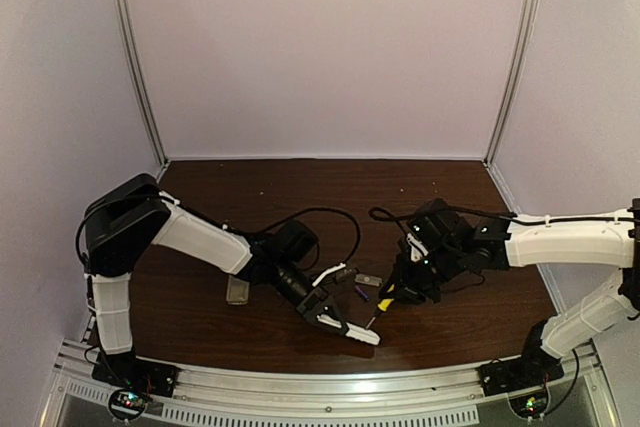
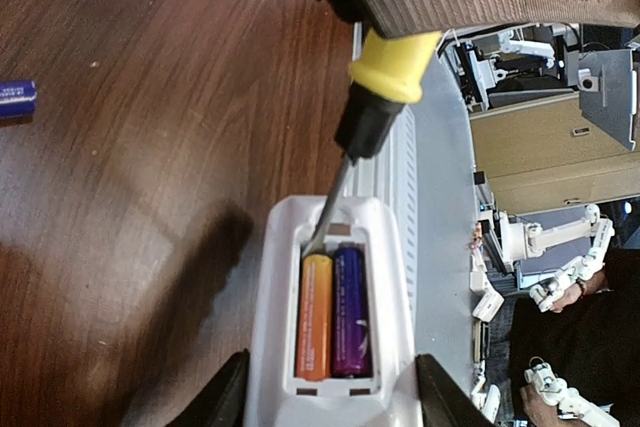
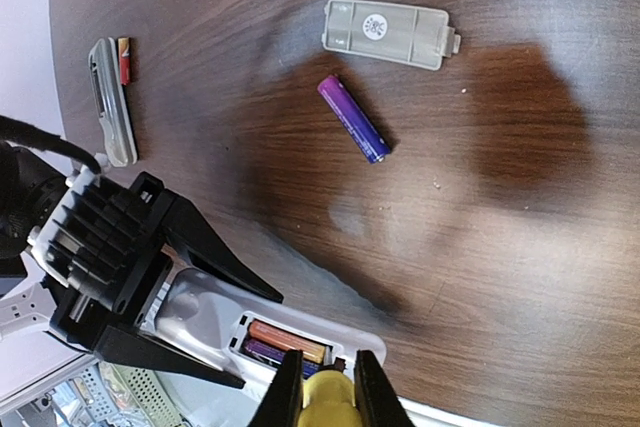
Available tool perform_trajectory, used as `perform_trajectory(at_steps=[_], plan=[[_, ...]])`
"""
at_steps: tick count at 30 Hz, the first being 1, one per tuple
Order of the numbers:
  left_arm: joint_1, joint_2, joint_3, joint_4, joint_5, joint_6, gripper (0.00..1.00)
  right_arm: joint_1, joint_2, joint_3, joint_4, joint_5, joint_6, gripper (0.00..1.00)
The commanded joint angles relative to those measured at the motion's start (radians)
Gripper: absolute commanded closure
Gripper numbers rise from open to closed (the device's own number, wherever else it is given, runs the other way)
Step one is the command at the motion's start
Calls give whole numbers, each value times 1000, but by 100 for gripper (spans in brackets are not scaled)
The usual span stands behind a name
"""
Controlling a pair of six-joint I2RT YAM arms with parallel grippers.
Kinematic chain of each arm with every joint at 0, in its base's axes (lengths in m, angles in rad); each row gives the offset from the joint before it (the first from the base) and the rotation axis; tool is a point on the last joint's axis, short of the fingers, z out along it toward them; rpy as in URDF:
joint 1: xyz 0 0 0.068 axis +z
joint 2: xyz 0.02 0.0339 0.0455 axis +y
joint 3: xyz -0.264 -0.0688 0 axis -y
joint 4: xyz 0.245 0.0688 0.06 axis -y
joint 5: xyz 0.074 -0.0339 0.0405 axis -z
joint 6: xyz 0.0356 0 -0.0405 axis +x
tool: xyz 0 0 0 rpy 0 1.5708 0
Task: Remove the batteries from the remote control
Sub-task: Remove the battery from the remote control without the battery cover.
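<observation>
A white remote (image 2: 385,247) is gripped by the left pincer (image 2: 330,399) at the frame's bottom, with an orange battery (image 2: 315,317) and a purple battery (image 2: 350,312) seated side by side in its open bay. A yellow-handled screwdriver (image 2: 385,77) is clenched in the right pincer (image 3: 328,392), tip at the bay's top edge. A second purple battery (image 3: 353,118) is seen loose on the desk (image 3: 520,197).

I can read no word, brand or number on anything in front of me. The grey cover plate (image 3: 390,34) carries a small round emblem in its middle, too blurred to make out. The loose purple battery (image 3: 353,118) and the orange battery (image 2: 315,317) in the remote (image 2: 282,277) show only faint marks I cannot read.
</observation>
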Motion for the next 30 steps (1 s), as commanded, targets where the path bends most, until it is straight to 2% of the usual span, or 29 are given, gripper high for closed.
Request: perform_trajectory(at_steps=[1,14,18,30], plan=[[16,9,-13,-142,114,-37,100,-46,-3,-9,-158,176,18,100],[29,-47,-75,-269,105,26,100,-145,-99,-68,-258,293,111,100],[30,-56,-77,-279,103,23,100,-176,-154,-103,-236,285,139,100],[39,-72,-17,-385,55,85,100,-179,-186,-38,-310,320,65,100]])
